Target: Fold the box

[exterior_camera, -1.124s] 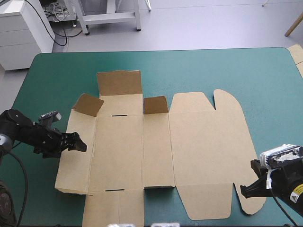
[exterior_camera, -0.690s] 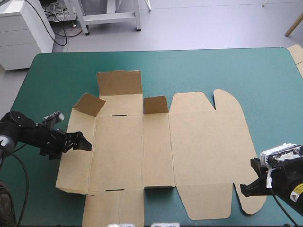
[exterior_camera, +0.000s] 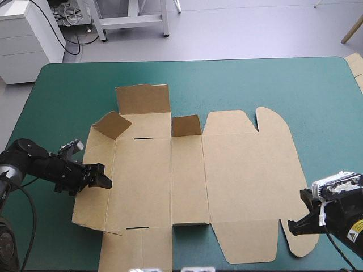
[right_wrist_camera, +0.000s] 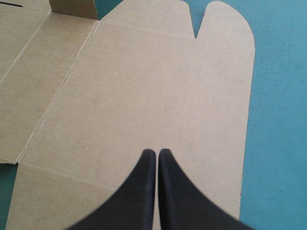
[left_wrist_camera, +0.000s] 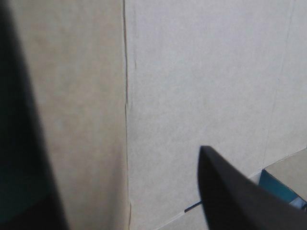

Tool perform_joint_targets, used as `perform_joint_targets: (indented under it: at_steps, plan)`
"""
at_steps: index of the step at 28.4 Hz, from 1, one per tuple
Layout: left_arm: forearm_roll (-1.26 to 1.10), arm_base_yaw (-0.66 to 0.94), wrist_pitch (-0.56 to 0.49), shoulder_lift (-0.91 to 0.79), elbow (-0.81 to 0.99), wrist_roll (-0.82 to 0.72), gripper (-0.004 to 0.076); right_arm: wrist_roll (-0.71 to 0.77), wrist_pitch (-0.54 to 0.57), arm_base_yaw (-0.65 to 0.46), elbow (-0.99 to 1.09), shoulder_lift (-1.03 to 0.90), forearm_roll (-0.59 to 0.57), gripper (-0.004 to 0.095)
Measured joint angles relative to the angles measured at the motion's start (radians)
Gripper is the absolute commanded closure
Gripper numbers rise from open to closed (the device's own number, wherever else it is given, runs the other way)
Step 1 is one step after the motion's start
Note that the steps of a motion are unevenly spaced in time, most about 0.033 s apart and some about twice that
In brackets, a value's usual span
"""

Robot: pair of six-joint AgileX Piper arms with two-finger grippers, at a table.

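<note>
Left pincer (exterior_camera: 101, 177): black fingers stand wide apart with nothing gripped. It sits low at the left side of the box (exterior_camera: 187, 181), tips reaching over the left wall panel (exterior_camera: 92, 204) toward its crease. I cannot tell whether they touch the board. In its own view brown board fills the space ahead of and between the fingers.

Right pincer (right_wrist_camera: 157, 152): fingers pressed together in one pointed arch, nothing between them. It is over the near right corner of the lid (exterior_camera: 244, 181), tips pointing across the lid toward the far edge.

Box: one cut brown sheet, spread over the middle of the table (exterior_camera: 255, 85), teal-green cover showing all round. I note the left wall panel tilted up off the cover, three flaps raised along the far side, and the base and lid lying flat.
</note>
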Motion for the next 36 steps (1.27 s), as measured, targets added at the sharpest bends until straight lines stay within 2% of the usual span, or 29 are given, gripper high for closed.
perform_joint_targets:
  at_steps: [1,17,22,31,36]
  plan:
    - [-0.002,0.0,0.0,0.002,0.0,0.0,0.0729,0.0,0.0,0.0,0.0,0.0,0.0,0.091]
    - [0.01,-0.003,-0.007,0.006,-0.004,0.003,0.0731,0.0,0.0,0.0,0.0,0.0,0.0,0.091]
    - [0.117,-0.07,-0.004,0.006,-0.07,-0.005,0.0731,0.0,0.0,0.0,0.0,0.0,0.001,0.091]
    - [0.353,-0.303,0.04,0.052,-0.41,-0.027,0.0731,0.0,0.0,0.0,0.0,0.0,0.004,0.091]
    - [0.622,-0.476,0.038,0.128,-0.647,-0.012,0.0731,0.0,0.0,0.0,0.0,0.0,0.004,0.091]
